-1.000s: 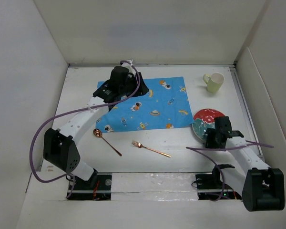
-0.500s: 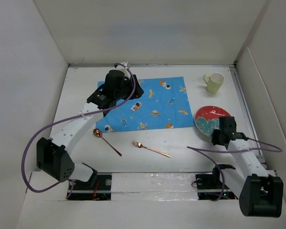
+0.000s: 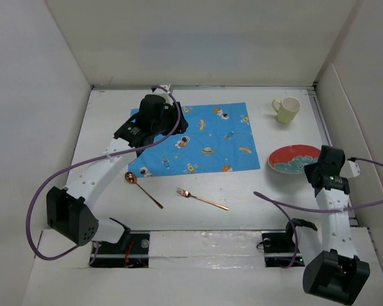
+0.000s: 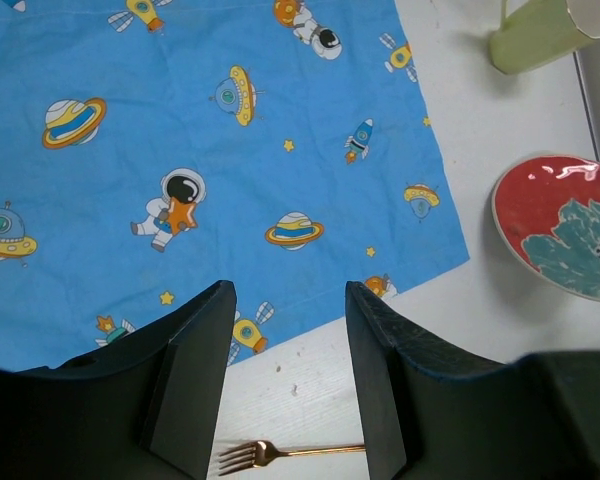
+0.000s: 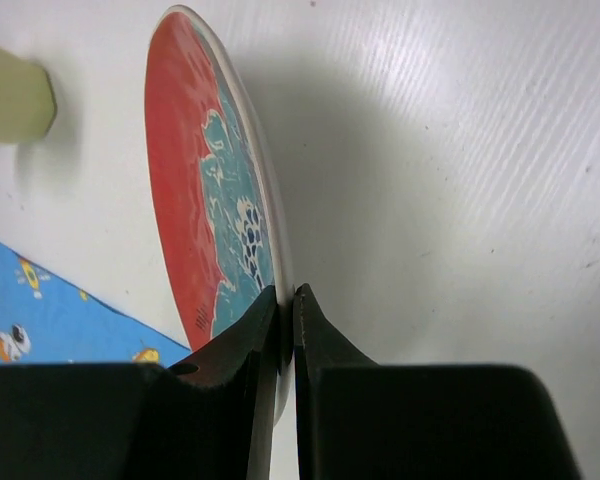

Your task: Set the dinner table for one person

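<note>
Pinching at far right: right end effector (image 5: 287, 305) clenched on rim of plate (image 5: 195, 190) | left end effector (image 4: 287, 300) released, jaws apart over blue cloth (image 4: 180, 120) | counter (image 3: 242, 185) — white, lying beneath cloth, fork (image 3: 202, 199), spoon (image 3: 143, 189), mug (image 3: 286, 109)

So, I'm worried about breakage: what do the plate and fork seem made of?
The plate looks like glazed ceramic: glossy highlights on its red and teal pattern. The fork seems metal with a shiny copper-toned finish; plating or solid, I can't tell.
</note>
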Controlling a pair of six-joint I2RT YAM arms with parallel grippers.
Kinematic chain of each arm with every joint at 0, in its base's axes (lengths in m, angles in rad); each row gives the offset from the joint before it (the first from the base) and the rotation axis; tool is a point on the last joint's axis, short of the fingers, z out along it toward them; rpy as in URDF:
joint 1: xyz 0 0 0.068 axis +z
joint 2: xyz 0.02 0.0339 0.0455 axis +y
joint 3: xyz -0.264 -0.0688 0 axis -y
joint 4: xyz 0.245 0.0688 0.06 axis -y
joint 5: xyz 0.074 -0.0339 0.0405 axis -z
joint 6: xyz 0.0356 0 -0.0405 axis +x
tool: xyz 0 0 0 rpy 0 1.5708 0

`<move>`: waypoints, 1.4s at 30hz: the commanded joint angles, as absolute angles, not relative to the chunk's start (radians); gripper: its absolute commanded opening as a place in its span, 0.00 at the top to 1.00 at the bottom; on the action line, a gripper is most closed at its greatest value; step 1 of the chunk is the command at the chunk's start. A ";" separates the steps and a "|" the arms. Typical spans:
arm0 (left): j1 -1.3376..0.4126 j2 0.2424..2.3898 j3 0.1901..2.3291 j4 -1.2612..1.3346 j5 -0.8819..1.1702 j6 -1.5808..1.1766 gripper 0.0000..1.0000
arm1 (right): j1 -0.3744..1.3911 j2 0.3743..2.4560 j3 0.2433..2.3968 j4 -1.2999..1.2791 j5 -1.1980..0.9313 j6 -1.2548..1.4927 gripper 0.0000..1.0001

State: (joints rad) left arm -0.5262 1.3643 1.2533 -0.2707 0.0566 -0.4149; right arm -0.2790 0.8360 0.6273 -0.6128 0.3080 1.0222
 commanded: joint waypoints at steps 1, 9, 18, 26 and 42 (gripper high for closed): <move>-0.525 1.344 1.310 -0.284 0.022 -0.385 0.55 | -0.307 0.785 0.716 -0.500 0.159 0.809 1.00; -0.525 1.355 1.319 -0.299 0.011 -0.376 0.55 | -0.255 0.701 0.733 -0.431 -0.100 0.773 1.00; -0.514 1.364 1.362 -0.328 -0.078 -0.364 0.55 | -0.187 0.707 0.891 -0.305 -0.219 0.759 1.00; -0.495 1.373 1.439 -0.360 -0.084 -0.356 0.55 | 0.079 1.049 0.949 0.074 -0.440 0.839 1.00; -0.485 1.207 1.241 -0.429 -0.232 -0.425 0.55 | 0.287 1.792 1.331 0.422 -0.572 0.936 1.00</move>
State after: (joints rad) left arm -0.4889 1.2617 1.2636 -0.4229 -0.1833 -0.3954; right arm 0.2672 1.8168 1.2224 0.1928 -0.4835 0.8753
